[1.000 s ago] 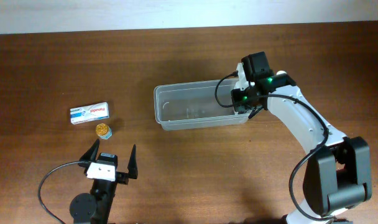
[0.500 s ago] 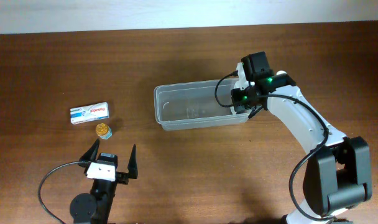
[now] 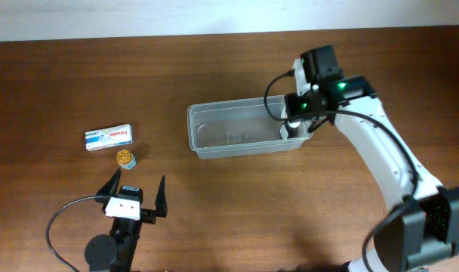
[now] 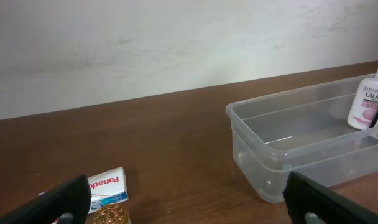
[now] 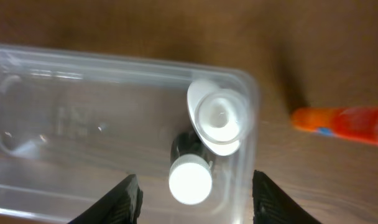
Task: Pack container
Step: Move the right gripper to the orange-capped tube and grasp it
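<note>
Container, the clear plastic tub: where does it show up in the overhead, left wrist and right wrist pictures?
Overhead: the container lies just right of centre, long side running left to right.
Left wrist: it takes up the right half and runs off the right edge.
Right wrist: seen from above, it fills the left and middle.
Shared landmark: the white calamine bottle standing at one end of the container, barely visible overhead.

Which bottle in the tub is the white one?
The calamine bottle, at the end of the container; the dark-bodied bottle beside it only has a white cap.
</note>
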You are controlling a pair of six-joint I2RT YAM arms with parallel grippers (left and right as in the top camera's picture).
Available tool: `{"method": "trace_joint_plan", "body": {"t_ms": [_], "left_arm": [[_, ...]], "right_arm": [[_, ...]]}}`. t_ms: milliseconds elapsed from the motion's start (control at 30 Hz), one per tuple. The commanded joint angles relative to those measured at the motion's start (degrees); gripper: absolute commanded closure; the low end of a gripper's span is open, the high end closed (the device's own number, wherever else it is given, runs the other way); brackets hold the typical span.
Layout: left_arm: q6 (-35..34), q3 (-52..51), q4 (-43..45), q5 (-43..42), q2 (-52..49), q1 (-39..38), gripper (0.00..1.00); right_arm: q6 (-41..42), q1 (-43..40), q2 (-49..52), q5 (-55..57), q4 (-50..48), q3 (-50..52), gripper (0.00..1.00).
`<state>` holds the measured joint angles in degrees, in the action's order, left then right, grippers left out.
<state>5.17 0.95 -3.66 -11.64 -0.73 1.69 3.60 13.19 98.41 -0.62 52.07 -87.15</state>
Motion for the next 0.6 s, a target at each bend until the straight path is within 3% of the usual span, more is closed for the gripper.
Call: {"method": "trace_joint_plan", "body": {"t_ms": [0, 333, 567], "left_arm": [[0.9, -0.4, 0.1, -0.8, 0.4, 0.3, 0.00], [0.9, -0.4, 0.1, -0.8, 0.4, 0.3, 0.00], [0.9, -0.4, 0.1, -0.8, 0.4, 0.3, 0.00]], "right_arm": [[-0.1, 0.2, -2.3, 5.0, 2.2, -4.8, 0.49], [2.9, -8.4, -2.2, 6.8, 3.7, -8.5, 0.44], [0.3, -16.3, -1.2, 0.8, 2.9, -8.5, 0.44]]}}
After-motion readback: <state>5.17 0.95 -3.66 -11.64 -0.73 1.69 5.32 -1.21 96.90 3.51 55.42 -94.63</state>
